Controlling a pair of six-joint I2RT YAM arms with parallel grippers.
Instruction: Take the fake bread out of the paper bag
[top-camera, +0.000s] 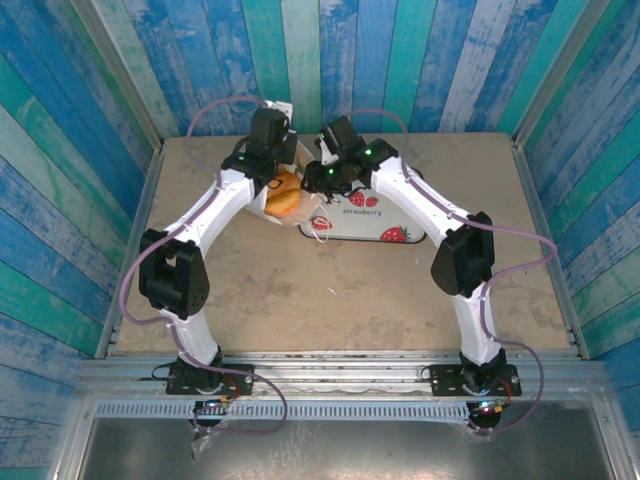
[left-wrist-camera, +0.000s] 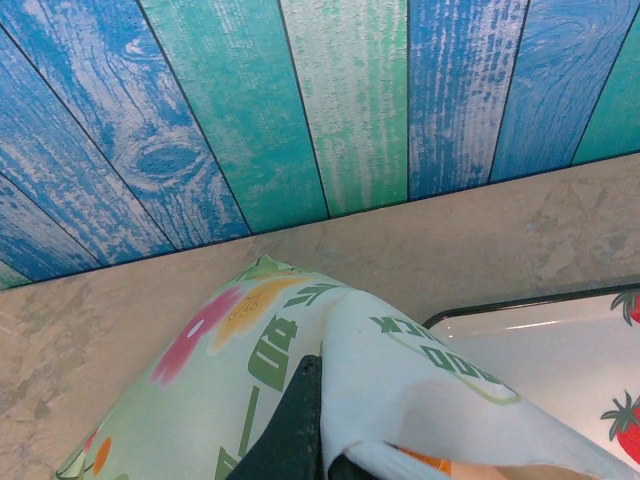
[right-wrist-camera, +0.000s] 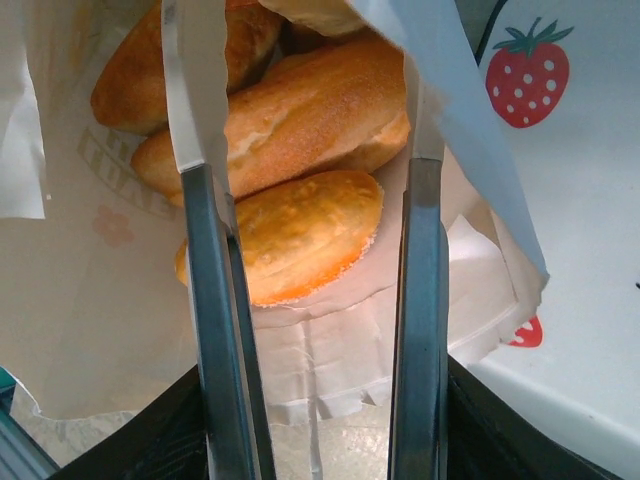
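Top view: bag (top-camera: 300, 205) lies on the table (top-camera: 330, 300) at about 11 o'clock from its centre, mouth open upward. Orange bread (top-camera: 285, 195) shows inside. At the bag's 3 o'clock, just beside it, we note a white tray (top-camera: 400, 215) with strawberry prints.

Both arms bend in over the bag. Left gripper (top-camera: 270, 165) is at the bag's 11 o'clock edge, right gripper (right-wrist-camera: 312, 120) at its 1 o'clock edge.

Left wrist view: one dark finger (left-wrist-camera: 290, 430) comes up from 6 o'clock, with the bag's paper folded over it. The jaws are pressed together, pinching the bag's rim. The paper carries pink and yellow flowers and green lettering. A tray corner sits at 4 o'clock, and the blue-green plank wall (left-wrist-camera: 250, 100) runs across the top.

Right wrist view: we look straight into the bag. The fingers (right-wrist-camera: 210, 330) are spread and reach in toward 12 o'clock, holding nothing. A flat orange bun (right-wrist-camera: 285, 235) lies between them. At its 12 o'clock lies a long roll (right-wrist-camera: 300, 115), and at 11 o'clock a darker roll (right-wrist-camera: 170, 60).

The left finger overlaps the bun's 9 o'clock edge, possibly touching it, though we cannot tell. The right finger stands apart from the bun. All the bread we see is inside the bag.
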